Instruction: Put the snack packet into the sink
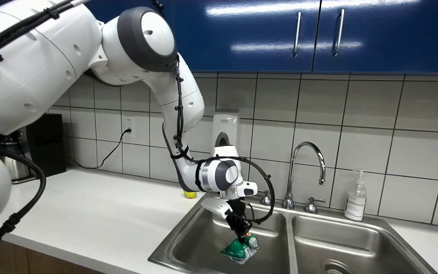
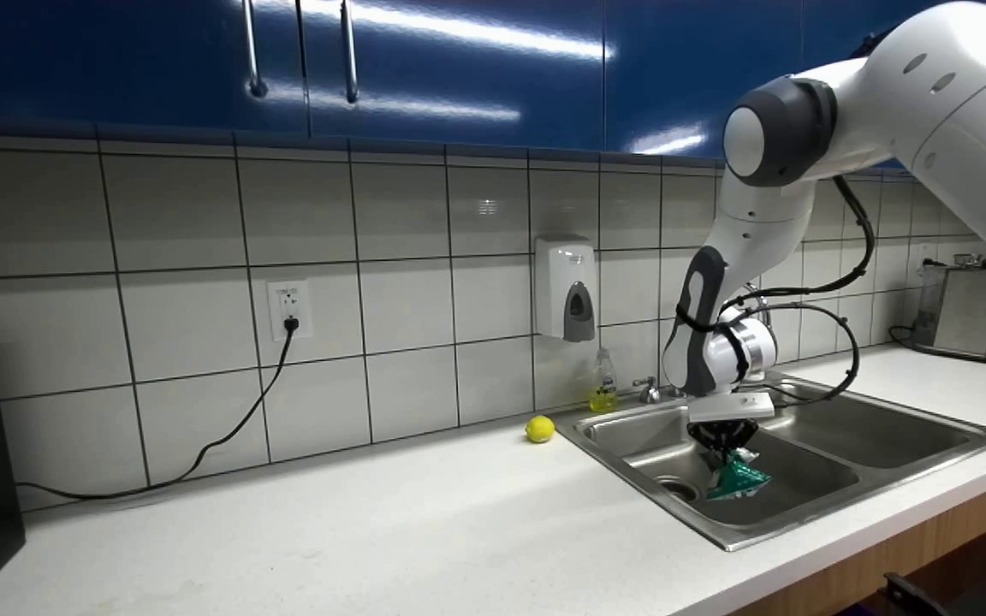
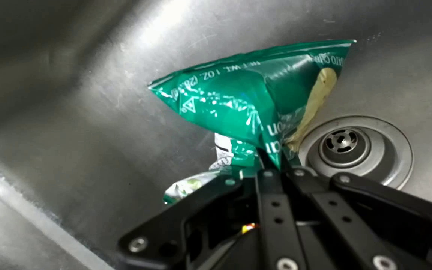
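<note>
One packet [image 3: 223, 101] is pinched in my nearly closed gripper [image 3: 272, 159]; I have it over one basin [image 3: 99, 180] of the sink [image 1: 291, 243], how high I can't tell from here.

Glossy blue cabinets [image 1: 249, 32] with metal handles [image 1: 297, 34] hang above a tiled wall [image 2: 407, 304]. In an exterior view, a black cord [image 2: 260, 405] is plugged into the outlet [image 2: 279, 295], left of the white dispenser [image 2: 560, 274]; below, a yellow round object [image 2: 540, 429] rests on the counter [image 2: 356, 530] near a bottle of yellow liquid [image 2: 603, 397]. A labelled pump bottle [image 1: 356, 201] stands close to the wall.
</note>
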Robot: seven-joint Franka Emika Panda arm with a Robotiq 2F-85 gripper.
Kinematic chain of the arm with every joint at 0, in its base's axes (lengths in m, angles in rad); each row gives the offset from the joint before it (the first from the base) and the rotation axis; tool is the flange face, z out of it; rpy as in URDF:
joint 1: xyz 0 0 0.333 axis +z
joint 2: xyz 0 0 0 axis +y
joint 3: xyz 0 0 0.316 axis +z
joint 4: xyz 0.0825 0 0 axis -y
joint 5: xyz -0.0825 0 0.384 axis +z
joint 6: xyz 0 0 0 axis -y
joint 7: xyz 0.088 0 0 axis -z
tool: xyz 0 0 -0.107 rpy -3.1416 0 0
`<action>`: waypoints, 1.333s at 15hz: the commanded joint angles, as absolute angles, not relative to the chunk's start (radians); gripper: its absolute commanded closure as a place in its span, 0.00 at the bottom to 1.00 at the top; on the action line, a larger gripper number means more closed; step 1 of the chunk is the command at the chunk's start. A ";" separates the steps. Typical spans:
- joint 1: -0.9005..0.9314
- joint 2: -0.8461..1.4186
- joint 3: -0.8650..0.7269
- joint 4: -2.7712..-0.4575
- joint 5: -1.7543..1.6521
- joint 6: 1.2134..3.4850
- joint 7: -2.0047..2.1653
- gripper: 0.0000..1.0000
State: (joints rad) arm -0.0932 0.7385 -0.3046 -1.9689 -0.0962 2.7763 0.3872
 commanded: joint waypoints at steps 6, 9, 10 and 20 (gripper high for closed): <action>-0.098 0.815 -0.316 -1.933 -0.039 2.792 0.344 1.00; -0.095 0.824 -0.319 -1.933 -0.034 2.789 0.345 1.00; -0.094 0.827 -0.320 -1.932 -0.035 2.789 0.345 1.00; -0.088 0.835 -0.330 -1.937 -0.040 2.791 0.345 0.73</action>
State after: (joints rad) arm -0.0932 0.8245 -0.3158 -1.9492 -0.0577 2.7849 0.3786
